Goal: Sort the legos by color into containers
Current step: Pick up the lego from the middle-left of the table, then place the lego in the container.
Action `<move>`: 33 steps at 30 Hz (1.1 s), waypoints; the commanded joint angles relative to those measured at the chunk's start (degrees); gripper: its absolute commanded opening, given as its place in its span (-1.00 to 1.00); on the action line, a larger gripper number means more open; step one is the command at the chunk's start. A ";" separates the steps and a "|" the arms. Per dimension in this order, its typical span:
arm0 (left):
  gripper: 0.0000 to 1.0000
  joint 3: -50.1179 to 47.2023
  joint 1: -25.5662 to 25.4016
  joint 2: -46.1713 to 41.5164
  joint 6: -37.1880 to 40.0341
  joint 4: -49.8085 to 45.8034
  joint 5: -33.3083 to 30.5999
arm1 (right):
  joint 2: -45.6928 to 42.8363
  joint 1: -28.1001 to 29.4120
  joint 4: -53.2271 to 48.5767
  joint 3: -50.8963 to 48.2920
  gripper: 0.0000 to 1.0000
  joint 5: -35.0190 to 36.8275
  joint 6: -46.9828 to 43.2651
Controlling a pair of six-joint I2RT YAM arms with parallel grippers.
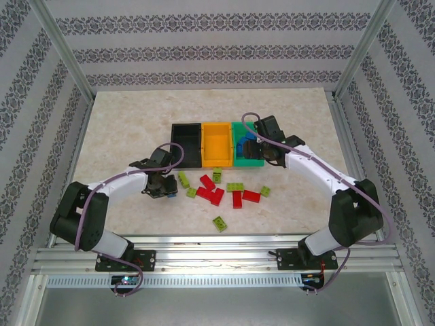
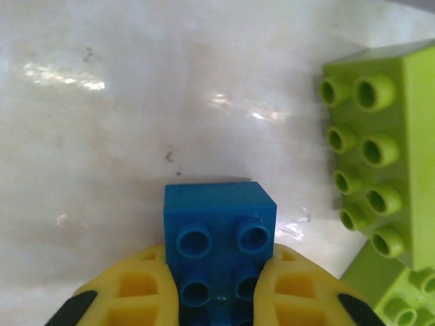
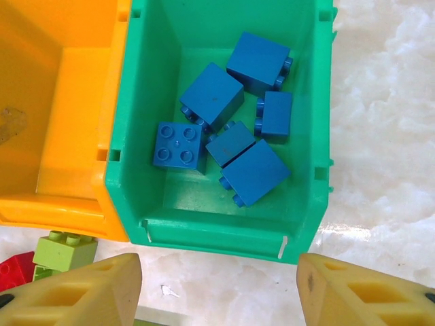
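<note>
left gripper (image 2: pixel 219 288) is clamped on a small blue studded plastic brick (image 2: pixel 219 210) poking out at 12 o'clock; right gripper (image 3: pixel 221 278) jaws apart, green plastic bin (image 3: pixel 217 232) at 12.

Lime bricks (image 2: pixel 380 156) crowd one side of the blue brick (image 2: pixel 219 224); bare table (image 2: pixel 102 136) opposite.

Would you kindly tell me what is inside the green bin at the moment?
Six blue legos lie in the green bin, some overlapping; no other colour shows. Anything beneath them is hidden.
</note>
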 commanded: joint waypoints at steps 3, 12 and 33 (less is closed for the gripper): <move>-0.83 4.17 -0.72 -5.30 0.83 -1.60 1.69 | -1.99 0.52 0.88 -1.85 0.25 1.26 0.53; -0.82 27.75 -6.38 6.20 2.26 -0.02 3.52 | -3.78 -1.86 3.41 -7.33 0.24 -0.82 2.93; -0.10 98.32 -13.53 57.17 7.44 -21.63 9.39 | -19.11 -2.85 -1.10 -25.39 0.25 -2.70 9.56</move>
